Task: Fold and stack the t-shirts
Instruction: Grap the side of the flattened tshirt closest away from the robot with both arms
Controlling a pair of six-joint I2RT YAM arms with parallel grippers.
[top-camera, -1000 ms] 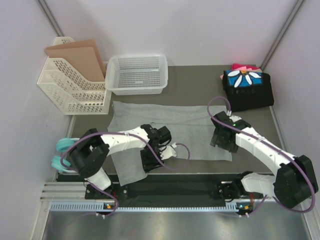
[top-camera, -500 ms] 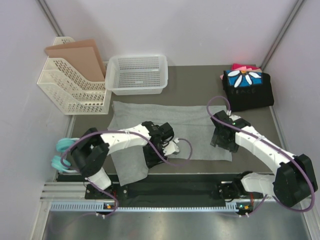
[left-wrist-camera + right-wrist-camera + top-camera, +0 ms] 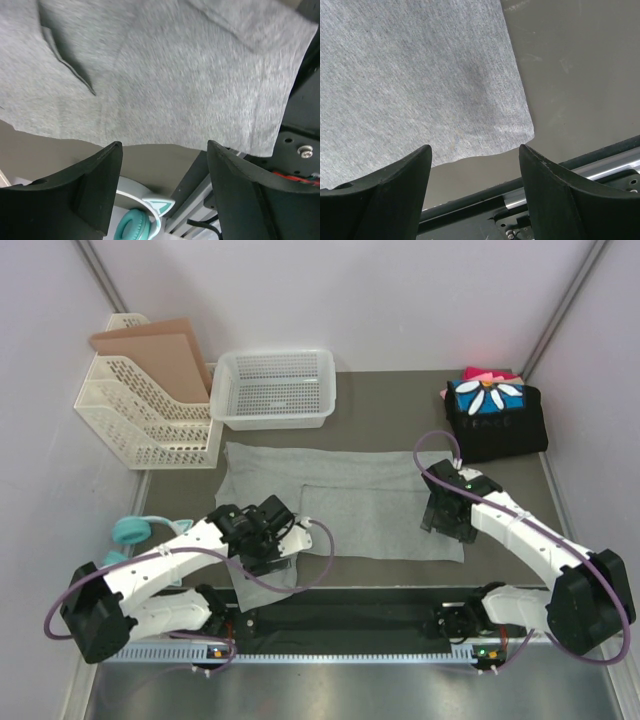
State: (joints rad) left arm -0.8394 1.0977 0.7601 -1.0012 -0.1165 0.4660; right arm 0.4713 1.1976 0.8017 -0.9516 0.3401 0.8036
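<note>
The light heather-grey t-shirt point(image 3: 360, 502) lies spread flat across the table, with a flap reaching the near edge at the left. My left gripper point(image 3: 262, 545) is open and empty, hovering over that near-left flap. Its wrist view shows the grey cloth point(image 3: 165, 75) above the open gripper point(image 3: 165, 190). My right gripper point(image 3: 445, 522) is open and empty above the shirt's near right corner, which also shows in the right wrist view point(image 3: 420, 75) above the gripper point(image 3: 475, 192). A folded black shirt with a blue daisy panel point(image 3: 495, 415) tops pink and red ones point(image 3: 487, 373) at the back right.
A white mesh basket point(image 3: 275, 390) stands at the back centre. A white file rack point(image 3: 150, 415) with brown folders stands at the back left. Teal headphones point(image 3: 130, 531) lie off the table's left edge and also show in the left wrist view point(image 3: 137, 222). A black rail point(image 3: 350, 610) runs along the near edge.
My left arm has moved a little left and up, above the shirt's near-left flap. The right arm and the shirt have not moved.
</note>
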